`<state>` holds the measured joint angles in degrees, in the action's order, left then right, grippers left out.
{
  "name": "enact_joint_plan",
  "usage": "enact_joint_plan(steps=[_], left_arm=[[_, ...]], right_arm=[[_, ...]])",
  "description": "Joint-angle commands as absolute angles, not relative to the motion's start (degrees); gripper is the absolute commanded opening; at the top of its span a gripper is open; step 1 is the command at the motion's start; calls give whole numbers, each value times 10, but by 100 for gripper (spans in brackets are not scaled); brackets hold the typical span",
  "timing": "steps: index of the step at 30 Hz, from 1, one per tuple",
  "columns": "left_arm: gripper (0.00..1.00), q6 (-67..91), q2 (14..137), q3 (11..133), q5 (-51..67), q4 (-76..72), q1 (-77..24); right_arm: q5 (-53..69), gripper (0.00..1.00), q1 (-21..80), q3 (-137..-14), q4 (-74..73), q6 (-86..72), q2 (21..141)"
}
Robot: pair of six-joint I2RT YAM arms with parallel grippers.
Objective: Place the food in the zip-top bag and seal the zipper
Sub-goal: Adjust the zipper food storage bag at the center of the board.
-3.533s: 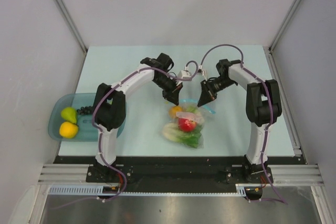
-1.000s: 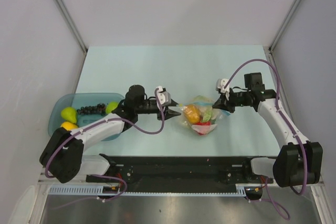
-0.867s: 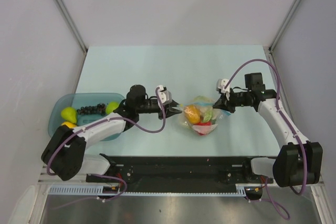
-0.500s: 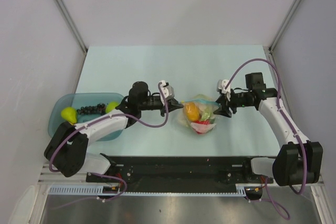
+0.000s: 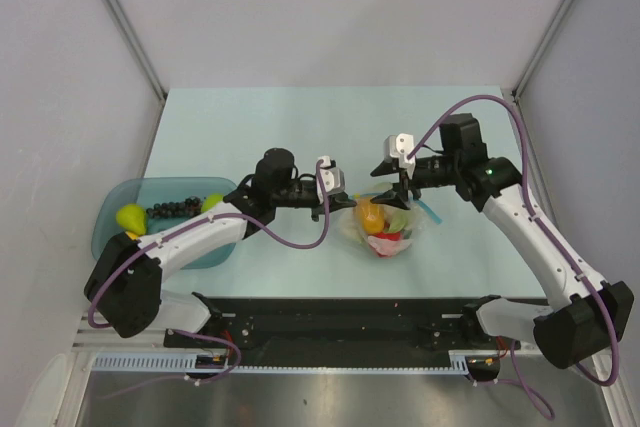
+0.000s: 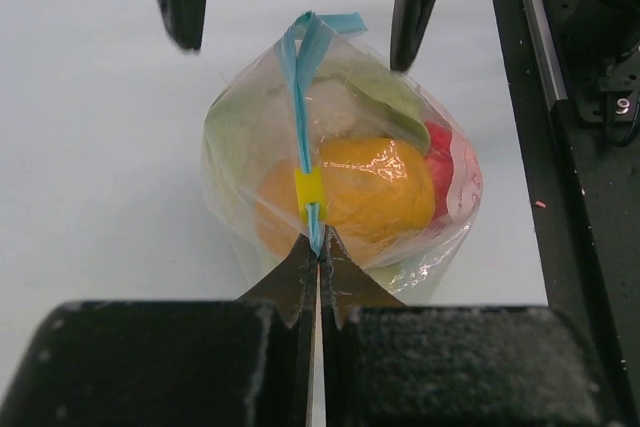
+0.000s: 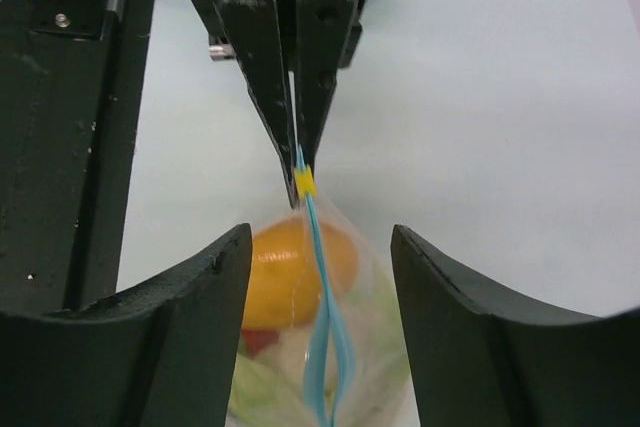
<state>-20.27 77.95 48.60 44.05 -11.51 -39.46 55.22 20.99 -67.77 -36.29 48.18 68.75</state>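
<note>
Zip-top bag, middle of table, filled: orange fruit, red apple, lettuce. Zipper: blue strip, yellow slider, end clenched in left gripper. Right gripper: jaws apart, straddling the strip, grasping nothing.

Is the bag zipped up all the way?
Not fully. The blue zipper is pressed together beside the yellow slider, but toward the right gripper its two strips gape apart.

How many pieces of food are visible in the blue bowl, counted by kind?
Yellow-green pear: 1
Bunch of dark grapes: 1
Green round fruit: 1
Yellow-orange fruit: 1
Total: 4 visible in the bowl; the left arm hides part of it.
</note>
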Motion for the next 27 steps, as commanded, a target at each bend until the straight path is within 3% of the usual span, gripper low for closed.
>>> enact_joint_plan(steps=[1, 14, 18, 23, 27], left_arm=[[0, -249, 761, 519, 435, -93, -411], [0, -254, 757, 531, 420, -69, -422], [0, -254, 752, 529, 417, -72, -422], [0, -248, 745, 525, 417, -76, -422], [0, -244, 733, 512, 409, -85, -421]], right_arm=[[563, 59, 242, -702, -334, 474, 717], [562, 43, 289, -716, -368, 558, 751], [545, 31, 296, -717, -378, 576, 758], [523, 23, 297, -718, -396, 598, 770], [509, 5, 295, -716, -405, 601, 767]])
